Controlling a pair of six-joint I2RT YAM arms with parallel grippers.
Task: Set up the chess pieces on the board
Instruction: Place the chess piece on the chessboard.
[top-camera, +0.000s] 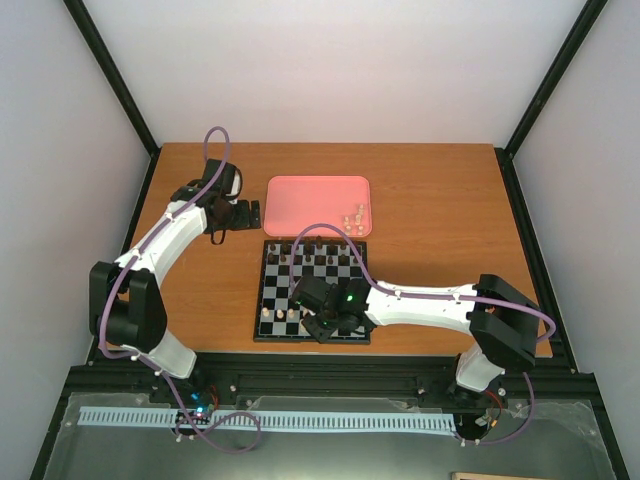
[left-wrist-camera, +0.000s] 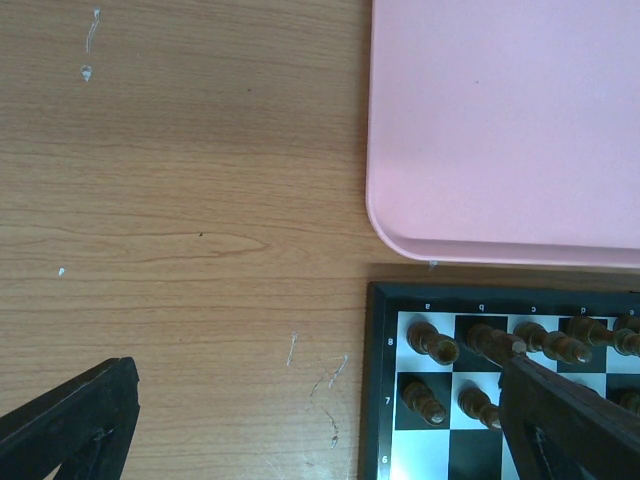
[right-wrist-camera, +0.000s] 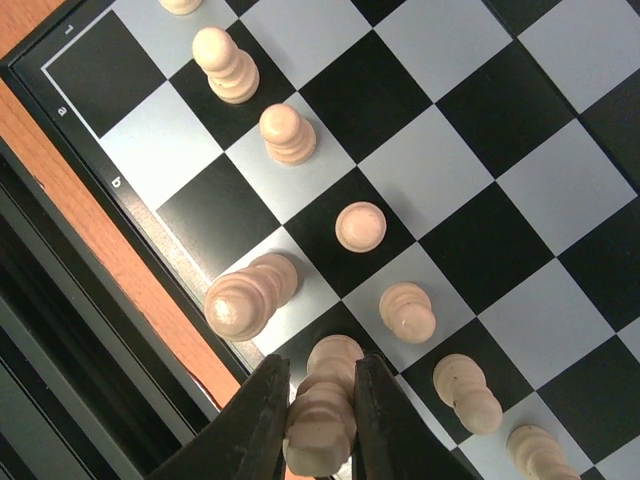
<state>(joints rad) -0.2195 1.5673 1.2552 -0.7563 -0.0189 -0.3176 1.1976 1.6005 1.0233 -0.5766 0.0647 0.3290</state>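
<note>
The checkered board (top-camera: 259, 300) lies mid-table. Several cream chess pieces (top-camera: 280, 315) stand on its near rows, seen close in the right wrist view (right-wrist-camera: 360, 226). My right gripper (top-camera: 322, 322) is over the near edge of the board (right-wrist-camera: 470, 130), shut (right-wrist-camera: 320, 370) on a cream piece (right-wrist-camera: 322, 420) whose base rests on a black square of the nearest row. A few more cream pieces (top-camera: 354, 218) lie in the pink tray (top-camera: 318, 205). My left gripper (top-camera: 240, 215) hangs open and empty (left-wrist-camera: 320, 430) over bare wood, beside the far left corner of the board (left-wrist-camera: 378, 380).
Dark brown pieces (top-camera: 310, 255) fill the board's far rows and show in the left wrist view (left-wrist-camera: 432, 342). The pink tray (left-wrist-camera: 500, 130) lies just behind the board. A black frame rail (right-wrist-camera: 60, 330) runs along the table's near edge, close to the board.
</note>
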